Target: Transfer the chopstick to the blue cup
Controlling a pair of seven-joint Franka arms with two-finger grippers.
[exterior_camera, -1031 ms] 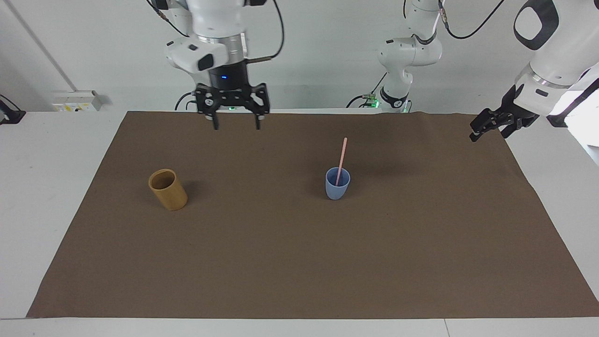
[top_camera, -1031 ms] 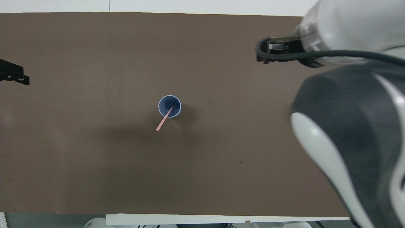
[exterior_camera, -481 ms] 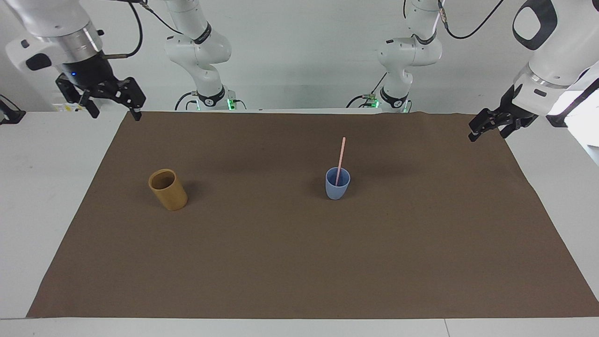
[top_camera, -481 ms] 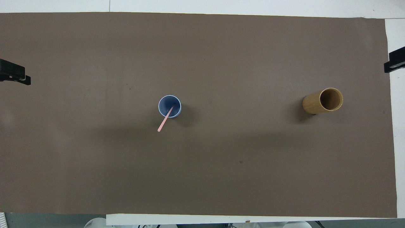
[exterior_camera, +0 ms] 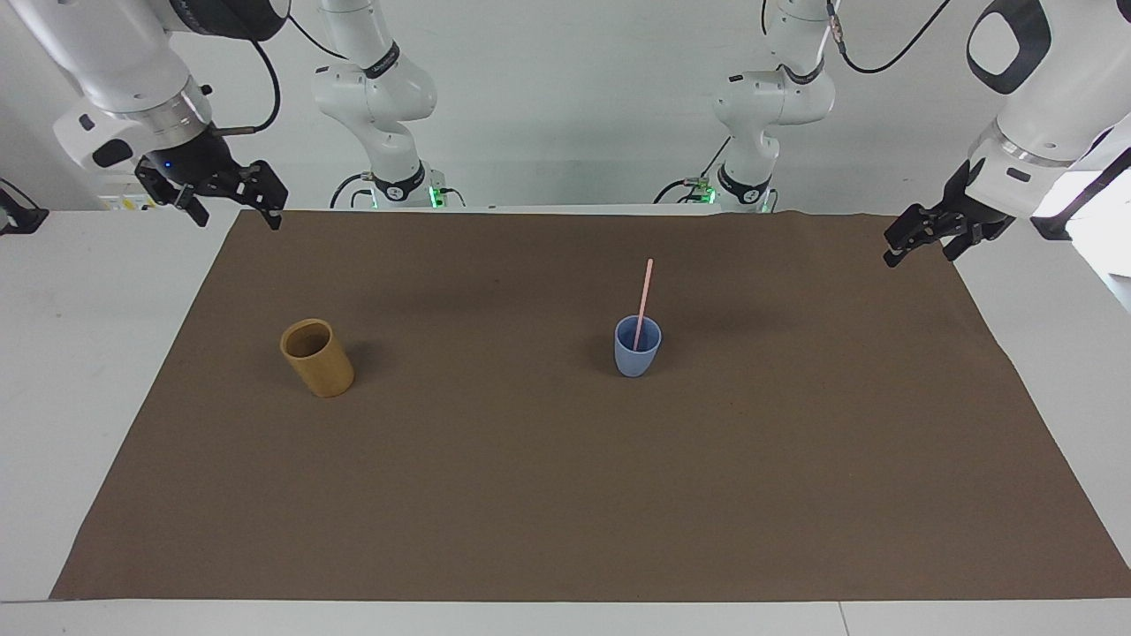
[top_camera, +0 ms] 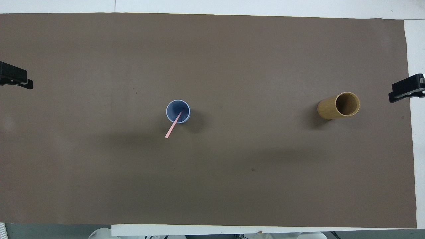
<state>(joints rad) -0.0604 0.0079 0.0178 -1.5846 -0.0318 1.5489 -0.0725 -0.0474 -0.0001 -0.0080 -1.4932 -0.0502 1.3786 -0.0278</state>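
Observation:
The light-blue cup (exterior_camera: pixel 637 352) (top_camera: pixel 173 108) stands upright near the middle of the brown mat. The pale pink chopstick (exterior_camera: pixel 645 291) (top_camera: pixel 171 129) stands in it, its lower end inside and its upper part leaning over the rim toward the robots. No gripper touches either. My right gripper (exterior_camera: pixel 237 215) (top_camera: pixel 400 93) hangs open and holds nothing, over the mat's edge at the right arm's end. My left gripper (exterior_camera: pixel 919 251) (top_camera: pixel 18 82) hangs open and holds nothing, over the mat's edge at the left arm's end.
A taller tan wooden-looking cup (exterior_camera: pixel 316 357) (top_camera: pixel 336 107) stands on the mat toward the right arm's end, with nothing in it. The brown mat (exterior_camera: pixel 565 495) covers most of the white table.
The right arm swung from over the mat's robot-side middle out to the right arm's end, then drifted slightly back. The left gripper barely moved. The chopstick stayed in the blue cup.

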